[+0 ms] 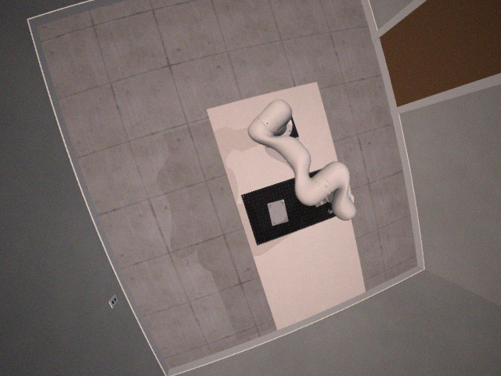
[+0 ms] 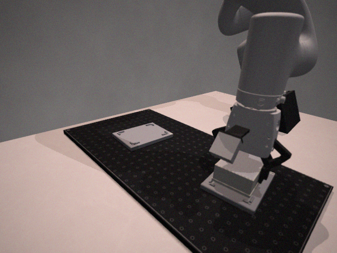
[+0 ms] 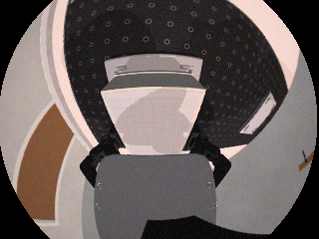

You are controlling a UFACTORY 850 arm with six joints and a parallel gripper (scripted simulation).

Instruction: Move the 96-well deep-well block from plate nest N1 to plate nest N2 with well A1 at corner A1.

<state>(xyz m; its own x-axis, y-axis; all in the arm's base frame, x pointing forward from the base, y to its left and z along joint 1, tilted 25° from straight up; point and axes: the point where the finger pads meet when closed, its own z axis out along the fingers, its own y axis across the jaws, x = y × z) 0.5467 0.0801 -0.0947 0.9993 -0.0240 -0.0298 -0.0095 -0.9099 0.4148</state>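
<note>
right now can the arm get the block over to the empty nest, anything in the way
Probably yes. The end effector is shut on the deep-well block, which is held just above its nest. The stretch of black breadboard between it and the empty nest shows nothing standing on it, and that nest's top is bare.

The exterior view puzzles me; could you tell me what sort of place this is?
Probably a lab-automation bench: a black perforated breadboard carries two grey plate nests, one bare, the other just below a deep-well block gripped by the arm's hand.
</note>
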